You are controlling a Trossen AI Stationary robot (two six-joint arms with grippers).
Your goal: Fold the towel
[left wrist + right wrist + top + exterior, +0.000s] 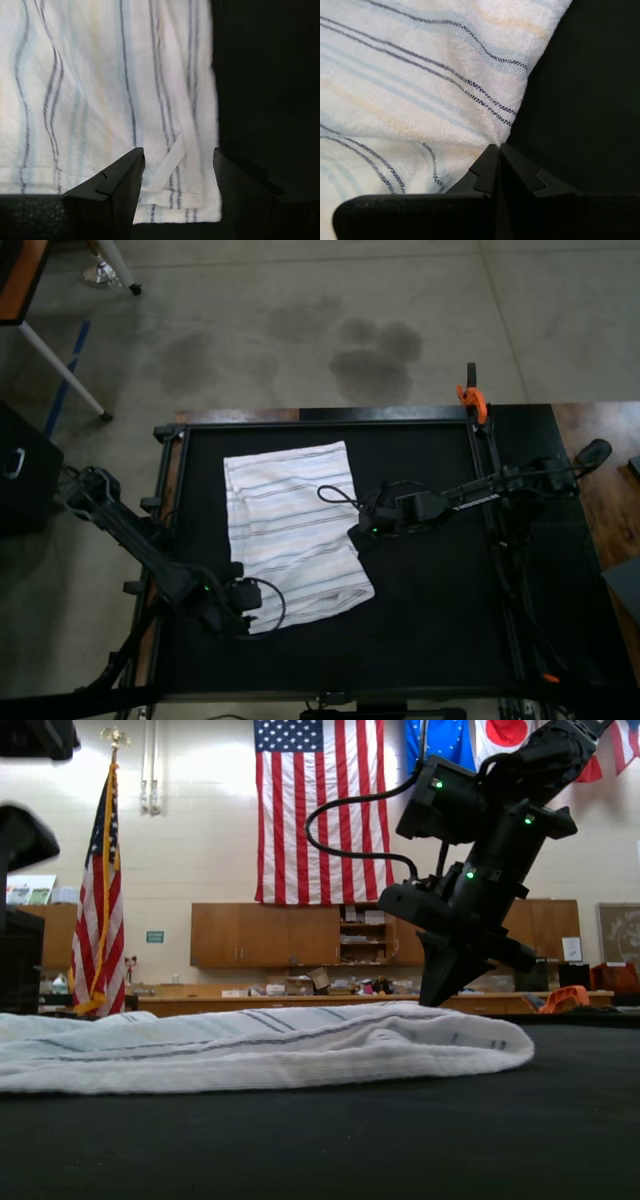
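While your top view only shows both arms at the towel (pixel 290 530), the wrist views tell more: your right gripper (pixel 499 150) pinches its side edge, fingers closed, bare black mat (pixel 430 610) beyond; your left gripper (pixel 177 162) straddles a corner, spread wide. Striped white cloth, lying rumpled.

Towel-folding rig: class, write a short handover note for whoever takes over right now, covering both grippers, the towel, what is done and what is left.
Left gripper: jaws open, straddling a corner of the towel, not yet closed on it.
Right gripper: jaws shut on the towel's edge on the top view's right side.
Towel: lies rumpled on the black mat, already doubled over along that right edge.
Done: one edge gripped.
Left: close the left jaws, carry the fold across, release.
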